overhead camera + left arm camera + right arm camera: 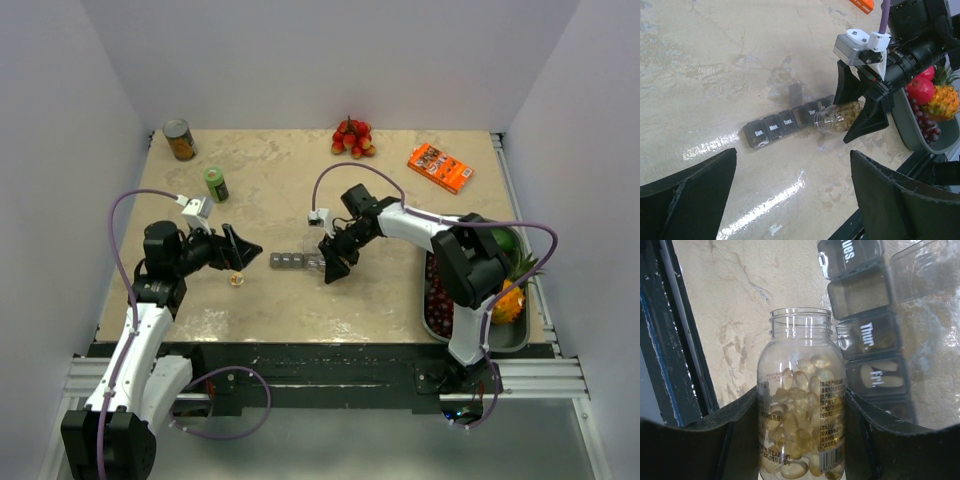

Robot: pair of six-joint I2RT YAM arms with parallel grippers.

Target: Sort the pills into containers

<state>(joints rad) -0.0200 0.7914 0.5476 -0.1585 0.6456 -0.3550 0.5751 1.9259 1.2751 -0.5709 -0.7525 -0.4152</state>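
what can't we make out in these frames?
- Top view: pill organiser is too small to show its contents; its right end is under the right claw.
- Left wrist: its end compartments hide behind the bottle.
- Right wrist: bottle base is cut off by the bottom edge; label print is too small to read.

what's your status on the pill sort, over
Left gripper open, empty. Right gripper shut on pill bottle, uncapped, mouth beside the organiser strip. One lid up next to Tues. Nothing seen between bottle and strip.
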